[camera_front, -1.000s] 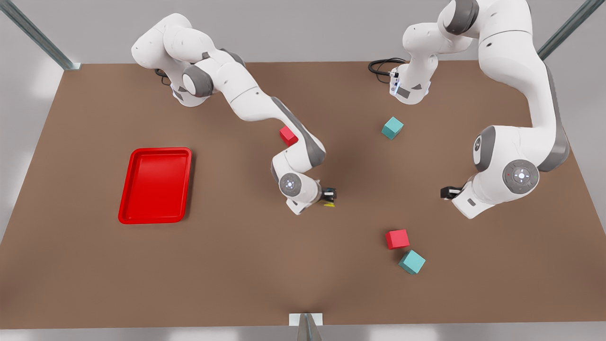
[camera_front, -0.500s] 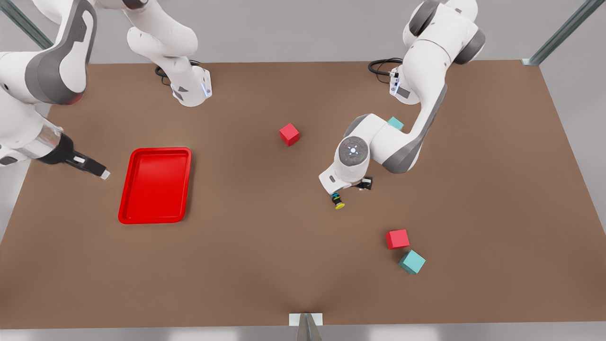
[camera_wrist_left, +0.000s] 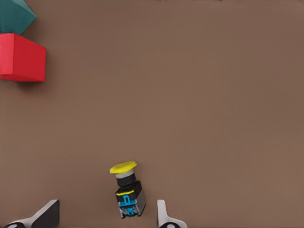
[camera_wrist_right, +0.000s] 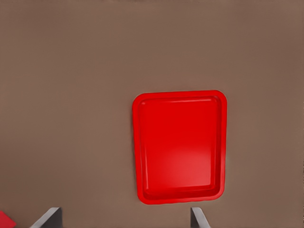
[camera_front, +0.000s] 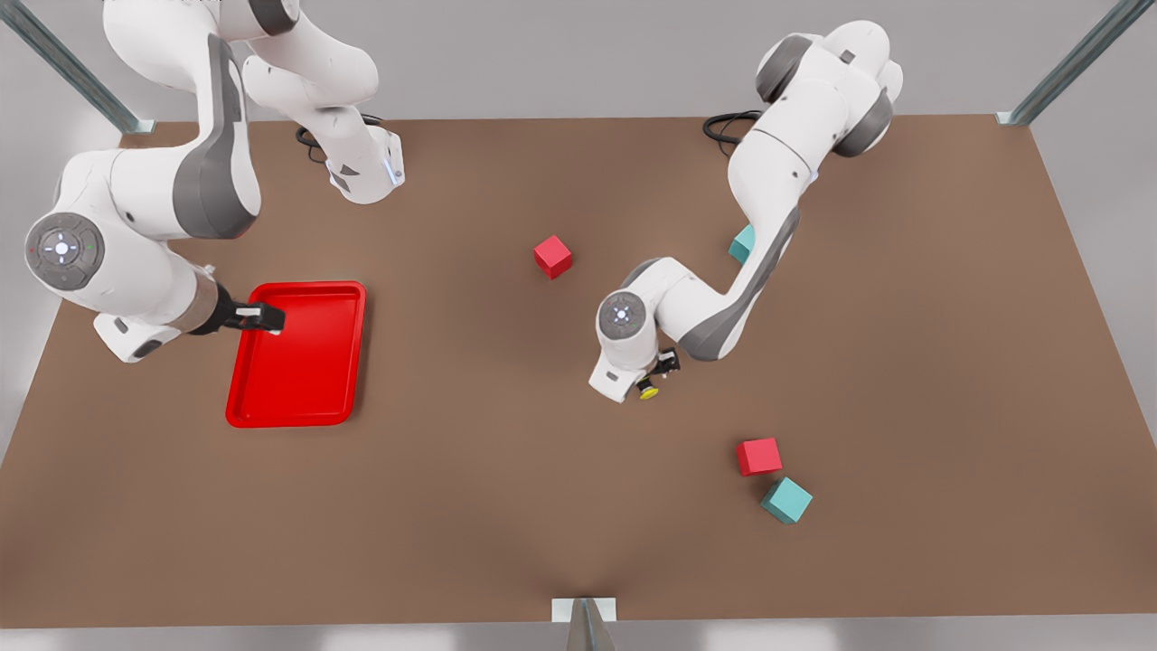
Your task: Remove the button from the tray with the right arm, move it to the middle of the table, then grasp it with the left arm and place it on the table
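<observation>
Left gripper point(camera_front: 653, 375) sits near mid-table with its fingers point(camera_wrist_left: 47, 213) spread wide, the button point(camera_wrist_left: 127, 190) between them but touching neither; I see it lying on the table point(camera_front: 506, 506), yellow cap pointing away from the wrist. My right gripper point(camera_front: 262, 317) hangs over the tray point(camera_front: 298, 398) edge, fingers point(camera_wrist_right: 47, 216) spread, holding nothing.

Overhead front view; down-facing wrist views above table point(camera_front: 506, 506)

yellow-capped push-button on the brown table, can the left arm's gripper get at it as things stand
Probably yes: the yellow-capped push-button lies between the open left gripper fingers, nothing blocking on the brown table.
</observation>
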